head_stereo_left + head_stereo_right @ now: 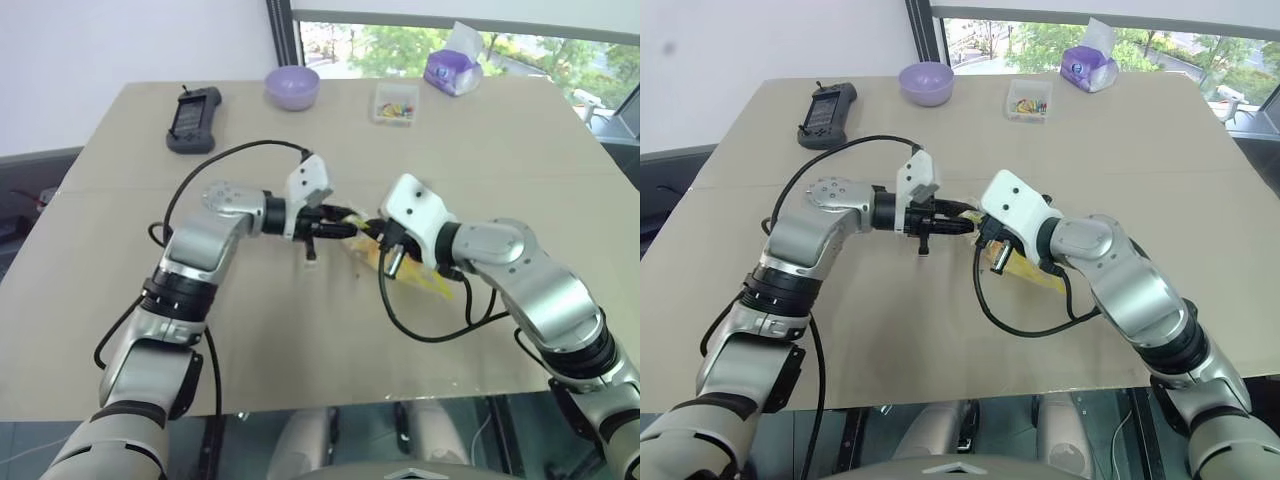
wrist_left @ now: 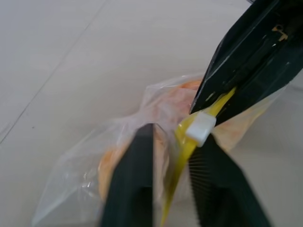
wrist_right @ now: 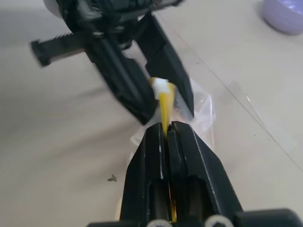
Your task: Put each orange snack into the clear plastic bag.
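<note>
Both orange snacks (image 2: 161,109) already sit inside the clear plastic bag (image 2: 94,165), which you hold just above the counter (image 1: 500,130). Your right pincer (image 3: 166,130) pinches the yellow seal strip (image 3: 164,106); your left pincer (image 2: 173,142) straddles its white slider (image 2: 200,128), fingers spread. Next, draw that slider along the strip.

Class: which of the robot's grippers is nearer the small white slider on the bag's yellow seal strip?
Left. The left gripper has the small white slider between its open fingers; the right gripper clamps the yellow seal strip just beside it.
</note>
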Available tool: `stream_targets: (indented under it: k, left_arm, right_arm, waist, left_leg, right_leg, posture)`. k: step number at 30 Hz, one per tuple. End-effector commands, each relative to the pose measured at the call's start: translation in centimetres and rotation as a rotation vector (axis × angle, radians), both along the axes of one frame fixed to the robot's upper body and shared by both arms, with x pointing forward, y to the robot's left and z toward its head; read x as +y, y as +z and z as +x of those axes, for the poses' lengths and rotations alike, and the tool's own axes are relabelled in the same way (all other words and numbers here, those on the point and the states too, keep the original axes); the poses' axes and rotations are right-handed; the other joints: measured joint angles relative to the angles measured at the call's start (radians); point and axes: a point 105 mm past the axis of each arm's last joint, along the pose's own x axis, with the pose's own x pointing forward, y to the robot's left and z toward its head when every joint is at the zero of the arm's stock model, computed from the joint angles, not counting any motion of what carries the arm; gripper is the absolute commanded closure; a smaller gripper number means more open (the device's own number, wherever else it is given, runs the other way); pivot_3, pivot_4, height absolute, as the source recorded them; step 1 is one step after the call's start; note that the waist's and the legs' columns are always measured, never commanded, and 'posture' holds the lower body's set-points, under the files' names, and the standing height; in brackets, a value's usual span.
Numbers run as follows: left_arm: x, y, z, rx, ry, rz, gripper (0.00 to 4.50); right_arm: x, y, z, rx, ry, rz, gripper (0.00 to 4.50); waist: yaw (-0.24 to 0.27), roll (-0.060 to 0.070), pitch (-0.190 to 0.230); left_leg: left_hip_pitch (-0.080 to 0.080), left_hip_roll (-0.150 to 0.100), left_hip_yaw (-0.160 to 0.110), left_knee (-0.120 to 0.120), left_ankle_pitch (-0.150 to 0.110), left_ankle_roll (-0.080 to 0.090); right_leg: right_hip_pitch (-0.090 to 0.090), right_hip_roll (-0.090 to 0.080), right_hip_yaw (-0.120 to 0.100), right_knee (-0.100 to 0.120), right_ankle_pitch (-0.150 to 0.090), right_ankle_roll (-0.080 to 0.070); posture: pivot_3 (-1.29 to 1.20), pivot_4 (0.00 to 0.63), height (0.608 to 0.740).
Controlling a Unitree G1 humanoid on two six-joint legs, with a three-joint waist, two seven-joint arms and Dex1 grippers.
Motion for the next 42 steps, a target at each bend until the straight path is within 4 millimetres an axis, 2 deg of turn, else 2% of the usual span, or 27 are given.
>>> stream_targets:
  k: [1, 7, 19, 22, 26, 34, 35, 36, 38, 39, 42]
  left_arm:
    - [-0.2, 1.9, -0.9, -0.073, -0.067, -0.012, 2.08]
    - [0.7, 2.3, -0.9, -0.09, -0.084, 0.009, 2.08]
    - [1.1, 2.0, 0.0, -0.102, -0.024, 0.006, 2.08]
    - [1.2, 1.9, 0.2, -0.115, -0.016, 0.014, 2.76]
    - [1.1, 1.5, 0.2, -0.113, -0.016, 0.013, 4.49]
    - [1.0, 1.4, 0.7, -0.132, 0.001, 0.009, 4.49]
    - [0.9, 1.5, 0.8, -0.135, 0.003, 0.008, 4.5]
    - [0.9, 1.6, 0.8, -0.14, 0.006, 0.005, 4.5]
    - [0.7, 1.6, 1.0, -0.144, 0.011, 0.003, 4.5]
    - [0.7, 1.7, 1.0, -0.147, 0.014, 0.002, 4.5]
    - [0.5, 1.8, 1.2, -0.148, 0.022, 0.0, 4.5]
  right_arm:
    - [-0.1, 0.8, 0.2, -0.055, -0.009, 0.014, 4.5]
    - [-0.5, 1.1, 0.6, -0.07, -0.024, 0.014, 4.5]
    - [-0.8, 1.2, 0.7, -0.082, -0.022, 0.001, 4.5]
    - [-0.8, 1.2, 0.7, -0.084, -0.018, -0.002, 4.5]
    - [-0.9, 1.2, 0.6, -0.087, -0.013, -0.004, 4.5]
    - [-0.6, 2.0, 0.5, -0.14, 0.043, 0.001, 4.5]
    - [-0.7, 2.5, 0.8, -0.167, 0.03, 0.019, 4.04]
    - [-0.8, 2.7, 1.0, -0.18, 0.023, 0.021, 3.87]
    - [-1.0, 3.1, 1.3, -0.21, 0.009, 0.028, 3.01]
    - [-0.9, 3.2, 1.3, -0.214, 0.014, 0.032, 2.88]
    - [-0.6, 3.3, 0.8, -0.219, 0.059, 0.029, 2.88]
  waist:
    - [0.0, 0.0, 0.0]
    - [0.0, 0.0, 0.0]
    - [0.0, 0.0, 0.0]
    - [0.0, 0.0, 0.0]
    - [0.0, 0.0, 0.0]
    - [0.0, 0.0, 0.0]
    - [0.0, 0.0, 0.0]
    - [0.0, 0.0, 0.0]
    - [0.0, 0.0, 0.0]
    - [0.0, 0.0, 0.0]
    - [0.0, 0.0, 0.0]
  left_leg:
    - [0.0, 0.0, 0.0, 0.0, 0.0, 0.0]
    - [0.0, 0.0, 0.0, 0.0, 0.0, 0.0]
    - [0.0, 0.0, 0.0, 0.0, 0.0, 0.0]
    - [0.0, 0.0, 0.0, 0.0, 0.0, 0.0]
    - [0.0, 0.0, 0.0, 0.0, 0.0, 0.0]
    - [0.0, 0.0, 0.0, 0.0, 0.0, 0.0]
    - [0.0, 0.0, 0.0, 0.0, 0.0, 0.0]
    - [0.0, 0.0, 0.0, 0.0, 0.0, 0.0]
    - [0.0, 0.0, 0.0, 0.0, 0.0, 0.0]
    - [0.0, 0.0, 0.0, 0.0, 0.0, 0.0]
    - [0.0, 0.0, 0.0, 0.0, 0.0, 0.0]
  right_leg:
    - [0.0, 0.0, 0.0, 0.0, 0.0, 0.0]
    - [0.0, 0.0, 0.0, 0.0, 0.0, 0.0]
    - [0.0, 0.0, 0.0, 0.0, 0.0, 0.0]
    - [0.0, 0.0, 0.0, 0.0, 0.0, 0.0]
    - [0.0, 0.0, 0.0, 0.0, 0.0, 0.0]
    - [0.0, 0.0, 0.0, 0.0, 0.0, 0.0]
    - [0.0, 0.0, 0.0, 0.0, 0.0, 0.0]
    - [0.0, 0.0, 0.0, 0.0, 0.0, 0.0]
    - [0.0, 0.0, 0.0, 0.0, 0.0, 0.0]
    - [0.0, 0.0, 0.0, 0.0, 0.0, 0.0]
    - [0.0, 0.0, 0.0, 0.0, 0.0, 0.0]
  posture:
    - [0.0, 0.15, 0.74]
    - [0.0, 0.15, 0.74]
    - [0.0, 0.15, 0.74]
    - [0.0, 0.15, 0.74]
    - [0.0, 0.15, 0.74]
    - [0.0, 0.15, 0.74]
    - [0.0, 0.15, 0.74]
    - [0.0, 0.15, 0.74]
    - [0.0, 0.15, 0.74]
    - [0.0, 0.15, 0.74]
    - [0.0, 0.15, 0.74]
